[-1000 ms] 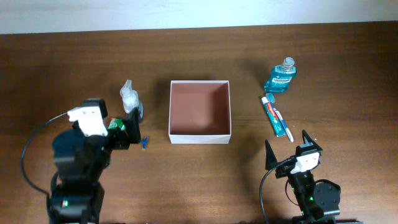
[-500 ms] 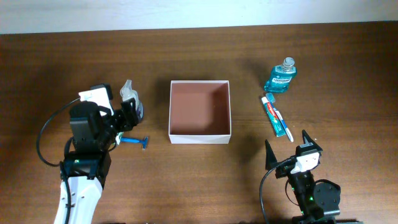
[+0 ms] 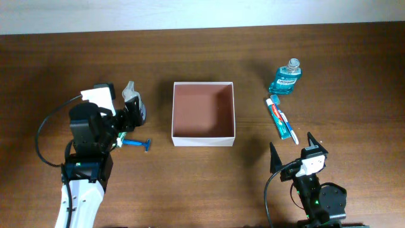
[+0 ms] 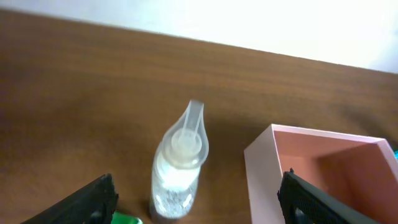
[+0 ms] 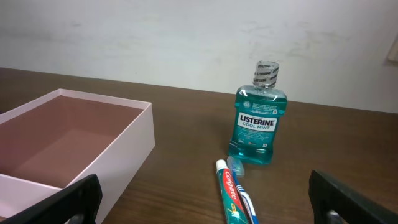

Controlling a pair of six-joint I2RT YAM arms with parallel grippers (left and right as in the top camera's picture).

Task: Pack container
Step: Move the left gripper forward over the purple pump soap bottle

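My left end effector point(image 4: 198, 182) has its jaws spread wide, gripping nothing. In the left wrist view one dark finger point(image 4: 93, 200) sits at the lower left and the other at the lower right. A small clear bottle point(image 4: 178, 167) with a pale flip-style cap stands upright between them, and neither finger touches it. A scrap of something green point(image 4: 124, 219) shows at the bottom edge beside the bottle's base; I cannot tell what it is.

From overhead, this end effector and the bottle are off the left wall of the container point(image 3: 204, 141), near it but apart. A blue razor point(image 3: 137, 144) lies flat on the desk point(image 3: 202, 190), left of the container's near-left corner and just below the end effector.

My right end effector point(image 5: 204, 177) is also open and holds nothing. It hangs low over the desk, off the container's near-right corner, and looks toward the far edge.

The container sits mid-desk, open side up, with white walls and a reddish-brown floor. In both wrist views its walls look pinkish.

To the right of the container a toothpaste tube point(image 3: 280, 118) lies flat, running roughly along the container's right wall and clear of it. Beyond the tube's cap end, past the container's far-right corner, the teal mouthwash bottle point(image 3: 286, 78) stands upright with its Listerine label facing my right wrist camera.
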